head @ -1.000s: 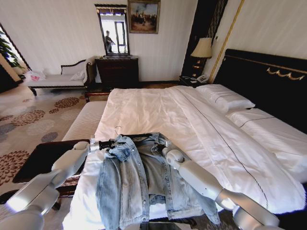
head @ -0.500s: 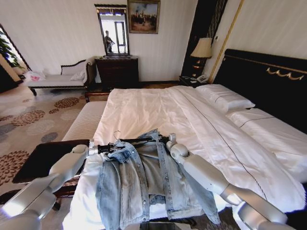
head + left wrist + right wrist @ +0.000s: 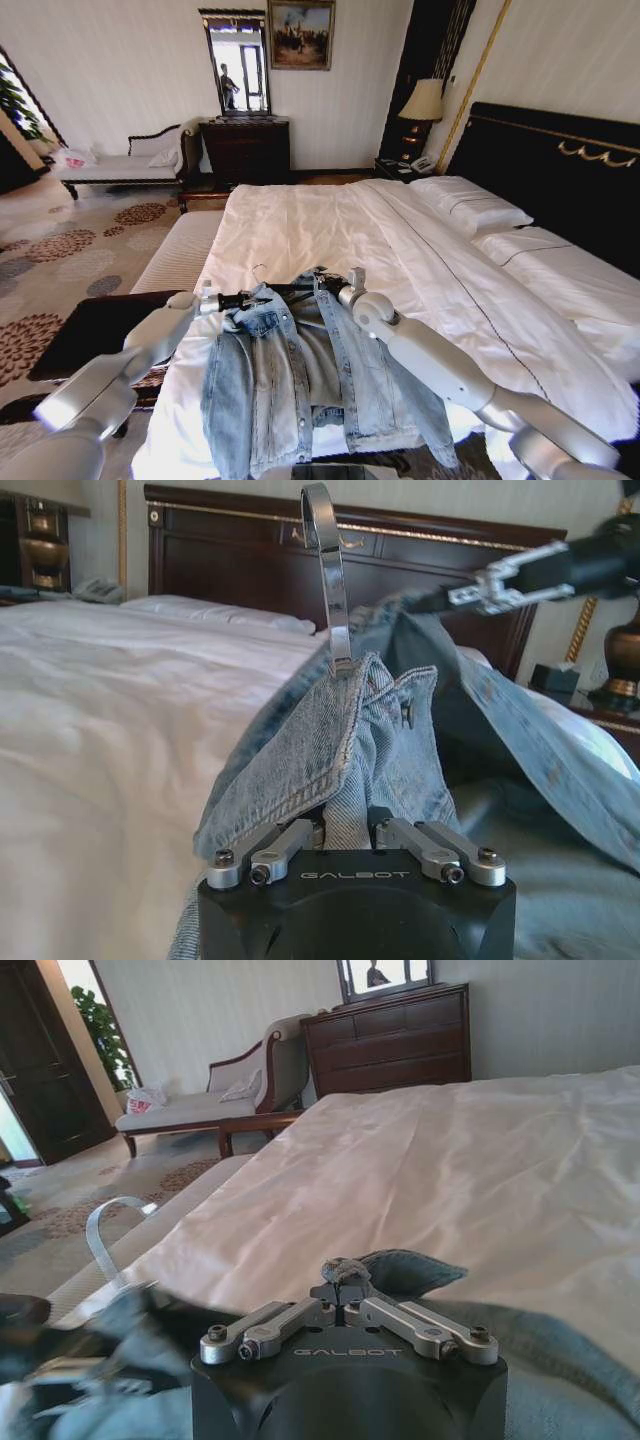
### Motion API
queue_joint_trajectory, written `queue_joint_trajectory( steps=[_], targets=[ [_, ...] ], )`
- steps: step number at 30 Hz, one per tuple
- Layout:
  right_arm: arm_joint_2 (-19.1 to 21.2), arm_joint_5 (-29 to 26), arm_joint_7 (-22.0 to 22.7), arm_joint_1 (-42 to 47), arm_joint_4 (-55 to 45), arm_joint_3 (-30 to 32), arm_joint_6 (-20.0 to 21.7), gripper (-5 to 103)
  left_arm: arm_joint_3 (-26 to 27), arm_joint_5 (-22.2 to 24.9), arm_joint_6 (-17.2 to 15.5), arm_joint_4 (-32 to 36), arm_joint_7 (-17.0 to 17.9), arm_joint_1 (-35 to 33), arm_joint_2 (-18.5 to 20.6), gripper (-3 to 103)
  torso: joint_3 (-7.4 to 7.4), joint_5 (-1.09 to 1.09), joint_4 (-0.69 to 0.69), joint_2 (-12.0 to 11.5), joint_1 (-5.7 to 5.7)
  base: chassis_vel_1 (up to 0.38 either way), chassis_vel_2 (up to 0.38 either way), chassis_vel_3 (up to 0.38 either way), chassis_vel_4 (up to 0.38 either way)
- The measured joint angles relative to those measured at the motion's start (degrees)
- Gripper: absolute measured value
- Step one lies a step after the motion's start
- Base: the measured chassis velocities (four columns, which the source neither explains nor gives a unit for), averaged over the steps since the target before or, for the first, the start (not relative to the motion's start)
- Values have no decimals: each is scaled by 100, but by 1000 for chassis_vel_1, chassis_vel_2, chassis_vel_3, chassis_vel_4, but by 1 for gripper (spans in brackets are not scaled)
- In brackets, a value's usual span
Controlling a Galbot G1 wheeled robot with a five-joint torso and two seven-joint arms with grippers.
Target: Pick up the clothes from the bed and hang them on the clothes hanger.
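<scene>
At lower centre, my left gripper [image 3: 348, 832] and right gripper [image 3: 345, 1298] were clamped on the denim jacket [image 3: 300, 370]; limp, heavyish, best held at the shoulders.

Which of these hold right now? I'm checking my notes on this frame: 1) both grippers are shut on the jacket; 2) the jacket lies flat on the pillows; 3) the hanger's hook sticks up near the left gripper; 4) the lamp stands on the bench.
1) True: the left gripper and the right gripper each pinch the denim jacket.
2) False: it hangs between the grippers over the foot of the bed, far from the pillows.
3) True: the hanger's hook rises above the collar.
4) False: the lamp stands beside the headboard.
</scene>
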State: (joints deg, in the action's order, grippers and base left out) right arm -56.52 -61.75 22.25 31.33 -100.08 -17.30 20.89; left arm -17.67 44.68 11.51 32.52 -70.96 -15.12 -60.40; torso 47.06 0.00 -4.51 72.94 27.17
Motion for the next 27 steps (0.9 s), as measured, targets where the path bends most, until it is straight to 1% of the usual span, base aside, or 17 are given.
queue_joint_trajectory(
  steps=[2,4,8,14,18,19,21,23,27],
  targets=[
    [-6,-92,41,33,-84,0,5,0,-38,38,-9,-19,99,106,-157,17,0,0,-1,0,0,0,0,0,0],
    [-30,-143,63,35,-109,6,5,0,-71,61,-33,-16,140,156,-227,17,0,0,-1,0,0,0,0,0,0],
    [-131,-187,103,-6,-118,13,6,0,-176,76,-65,-7,165,195,-301,17,0,0,-1,0,0,0,0,0,0],
    [-203,-191,114,-19,-138,0,6,0,-188,72,-65,-22,217,161,-363,17,0,-1,1,0,0,0,0,0,0],
    [-260,-119,28,15,-112,-30,-10,0,-144,71,-36,89,260,131,-426,17,-1,-1,0,0,0,0,0,0,0],
    [-260,-119,28,15,-112,-30,-10,0,-144,71,-36,89,260,131,-426,17,-1,-1,0,0,0,0,0,0,0],
    [-290,33,-63,27,41,-32,-73,0,-109,81,-13,294,266,88,-393,17,-1,-1,-1,0,0,0,0,0,0],
    [-316,163,-150,20,269,-1,-157,0,-113,90,-7,589,265,10,-267,17,-1,0,-1,0,0,0,0,0,0],
    [-324,179,-174,-12,375,48,-187,0,-126,89,18,715,259,-65,-182,17,-1,-1,0,0,0,0,0,0,0]
  ],
)
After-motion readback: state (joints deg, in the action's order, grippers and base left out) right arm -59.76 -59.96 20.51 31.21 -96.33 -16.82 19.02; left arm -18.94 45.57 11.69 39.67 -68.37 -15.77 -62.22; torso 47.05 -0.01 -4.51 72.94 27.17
